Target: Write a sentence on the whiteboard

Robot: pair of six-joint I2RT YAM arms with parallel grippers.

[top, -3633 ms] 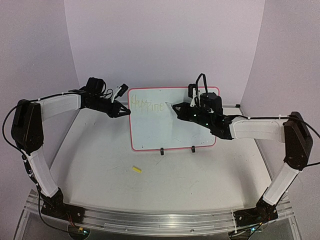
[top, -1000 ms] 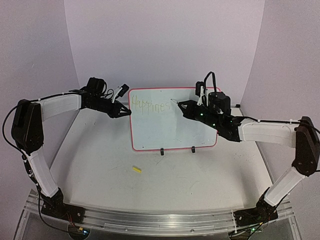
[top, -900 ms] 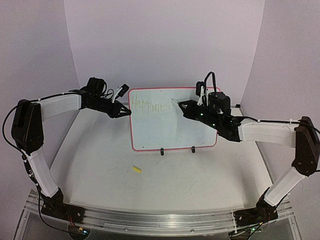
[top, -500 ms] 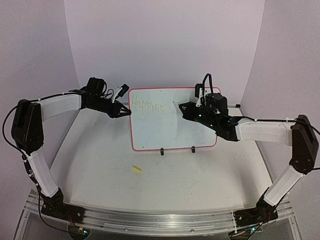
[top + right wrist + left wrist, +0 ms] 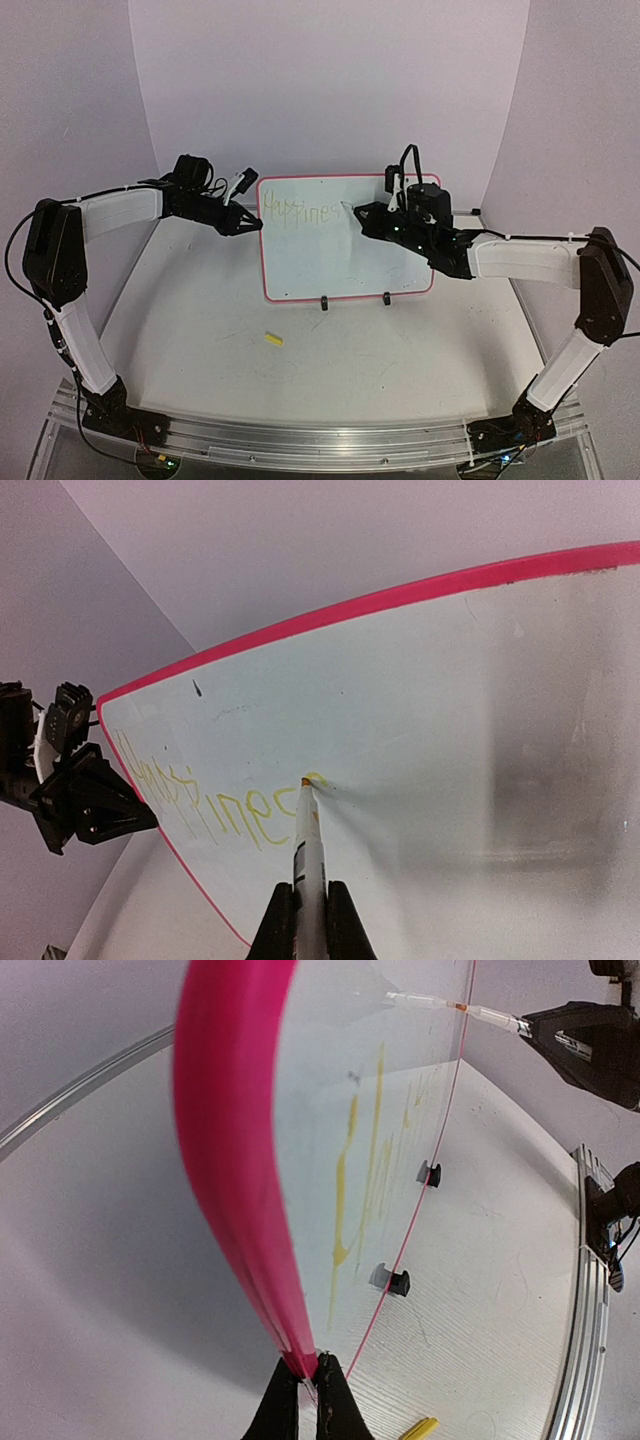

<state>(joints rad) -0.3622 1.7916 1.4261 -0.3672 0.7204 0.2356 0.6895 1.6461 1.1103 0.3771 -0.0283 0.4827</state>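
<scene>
Sliding toward 3 o'clock along the top line, the right hand [image 5: 362,212] has carried its thin white marker [image 5: 308,830] one letter's place further in the last few seconds. The faint yellow-green handwritten sentence [image 5: 215,800] read "Happine" a few seconds back and now reads "Happines". The marker's orange-tinged tip touches the board just past that "s", where a small fresh curl of ink shows. My reading is that the second "s" is being started, so the first word is nearly done and everything after it is still unwritten.

The large white rectangular whiteboard [image 5: 345,265] with its thin red-pink border has not shifted. It stands upright on two small black clip feet [image 5: 323,302] at the 12 o'clock side of the pale table [image 5: 400,360]. The right hand's jaws are closed narrow on the marker's barrel. The left hand [image 5: 305,1400] stays pinched tight on the board's 9 o'clock edge, near the upper corner, likely steadying it against the pen's push. A small yellow cap-like piece [image 5: 273,339] lies on the table toward 6 o'clock of the board, well apart from both hands.
</scene>
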